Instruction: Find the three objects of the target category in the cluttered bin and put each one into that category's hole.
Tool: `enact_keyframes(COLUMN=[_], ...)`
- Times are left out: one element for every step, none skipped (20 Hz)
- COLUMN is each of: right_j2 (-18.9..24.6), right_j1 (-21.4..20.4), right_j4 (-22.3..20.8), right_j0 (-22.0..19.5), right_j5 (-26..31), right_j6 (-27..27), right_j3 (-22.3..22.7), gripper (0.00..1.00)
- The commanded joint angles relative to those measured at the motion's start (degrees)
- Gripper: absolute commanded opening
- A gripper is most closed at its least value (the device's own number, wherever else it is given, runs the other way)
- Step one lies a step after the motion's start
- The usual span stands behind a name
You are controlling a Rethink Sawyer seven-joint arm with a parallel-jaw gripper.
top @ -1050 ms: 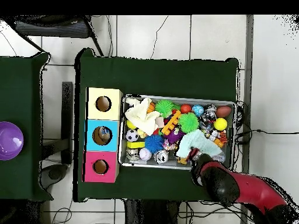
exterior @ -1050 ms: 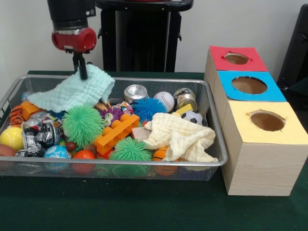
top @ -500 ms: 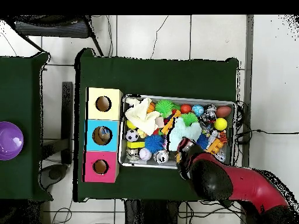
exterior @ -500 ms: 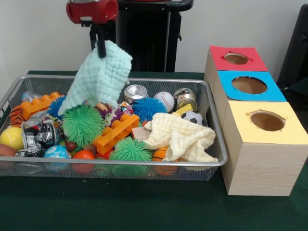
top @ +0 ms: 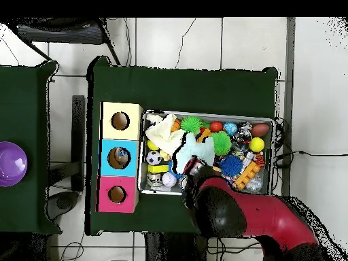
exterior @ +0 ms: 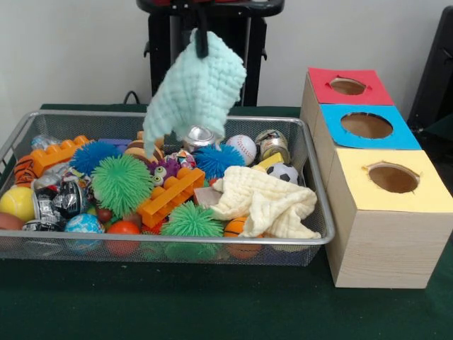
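Mint cloth (exterior: pixel 196 88) lifted above the bin (exterior: pixel 315 205)

The tool (exterior: pixel 202 44) pinches the cloth's top edge; it hangs at 12 o'clock over the silver can (exterior: pixel 198 136).

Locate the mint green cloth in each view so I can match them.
Front view: mint green cloth hangs from the gripper above the bin's back rail, upper centre.
Overhead view: it sits mid-bin.
Shared landmark: the cream cloth beside it.
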Motion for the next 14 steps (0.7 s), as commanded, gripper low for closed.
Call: enact_keyframes(right_j2=[4.00,4.53,5.06,5.28,5.09,4.89,4.64,4.39,4.32,4.28,4.45,4.14,3.98,3.75], right_j1=[-0.05,0.29,0.62,0.89,1.60,2.30,3.01,3.72,4.03,4.37,4.65,5.54,6.25,7.13], right_j4=[2.26,2.21,2.16,2.07,2.08,2.08,1.69,1.30,0.96,0.34,-0.16,-1.04,-1.87,-2.66], right_j0=[-0.80,-1.25,-1.69,-1.99,-2.27,-2.55,-3.00,-3.45,-4.11,-4.89,-5.73,-6.25,-6.94,-7.61], right_j5=[1.79,1.89,1.99,2.05,2.80,3.55,3.72,3.89,4.40,4.81,4.91,5.65,6.47,7.19], right_j6=[0.64,0.12,-0.41,-0.62,-0.87,-1.13,-1.44,-1.76,-2.37,-3.26,-3.95,-5.02,-6.23,-7.29], right_j3=[4.34,4.31,4.29,4.20,3.65,3.10,2.53,1.95,1.58,1.04,0.96,-0.26,-1.35,-2.40], gripper=[1.00,1.00,1.00,1.00,1.00,1.00,1.00,1.00,1.00,1.00,1.00,1.00,1.00,1.00])
